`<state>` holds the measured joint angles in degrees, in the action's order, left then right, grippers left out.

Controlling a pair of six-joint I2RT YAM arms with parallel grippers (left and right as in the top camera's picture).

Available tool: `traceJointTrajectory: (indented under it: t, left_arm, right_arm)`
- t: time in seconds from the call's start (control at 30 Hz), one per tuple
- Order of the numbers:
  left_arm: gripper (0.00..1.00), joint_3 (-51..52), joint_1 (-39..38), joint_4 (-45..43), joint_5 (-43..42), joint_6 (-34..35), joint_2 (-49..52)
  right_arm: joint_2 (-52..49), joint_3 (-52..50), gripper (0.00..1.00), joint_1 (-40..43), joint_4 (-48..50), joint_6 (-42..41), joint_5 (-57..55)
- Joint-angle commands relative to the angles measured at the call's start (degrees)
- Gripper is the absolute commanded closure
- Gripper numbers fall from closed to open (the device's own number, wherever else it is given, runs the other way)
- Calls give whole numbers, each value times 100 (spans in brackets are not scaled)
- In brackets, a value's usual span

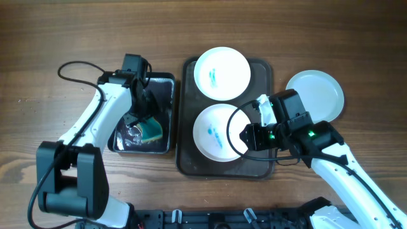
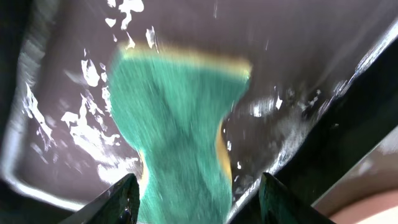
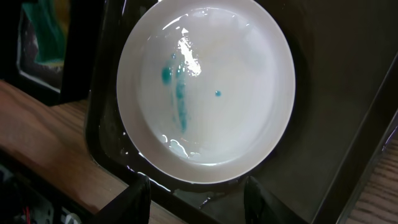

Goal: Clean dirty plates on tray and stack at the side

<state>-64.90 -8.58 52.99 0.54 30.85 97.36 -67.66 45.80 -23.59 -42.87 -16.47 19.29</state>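
Two white plates with blue-green smears lie on the dark tray [image 1: 188, 162]: a far plate [image 1: 222, 73] and a near plate [image 1: 213, 132]. My right gripper [image 1: 247, 136] is open and hovers over the near plate's right rim; in the right wrist view its fingers [image 3: 199, 199] are both outside the rim of that plate [image 3: 211, 87] without touching it. My left gripper [image 1: 136, 126] is down in the wet black basin [image 1: 163, 89]. Its open fingers [image 2: 199, 202] flank the green-and-yellow sponge [image 2: 180, 124], which also shows in the overhead view [image 1: 152, 130].
A clean white plate [image 1: 316, 94] lies on the wooden table to the right of the tray. The basin holds a shallow film of water [image 2: 81, 124]. Black cables run from both arms across the table.
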Motion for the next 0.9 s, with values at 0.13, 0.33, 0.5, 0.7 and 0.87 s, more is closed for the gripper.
traceJointTrajectory:
  t: [0.13,0.33,0.5,0.7,0.87]
  left_arm:
    - [48,562,-33,-955,789,-61,195]
    - [87,758,-31,-1222,815,-111,369]
    - [93,442,-26,-1237,791,-374,286]
    - [37,-227,-33,-291,654,-369,184]
    - [36,-210,-33,210,216,-363,199]
  right_arm:
    - [-39,98,51,-2,-7,-33,90]
    - [-39,98,52,-2,2,-66,90]
    - [-39,98,57,-2,-2,-66,90]
    - [-39,98,63,-2,-4,-404,4]
    - [-39,98,52,0,-87,-1314,-918]
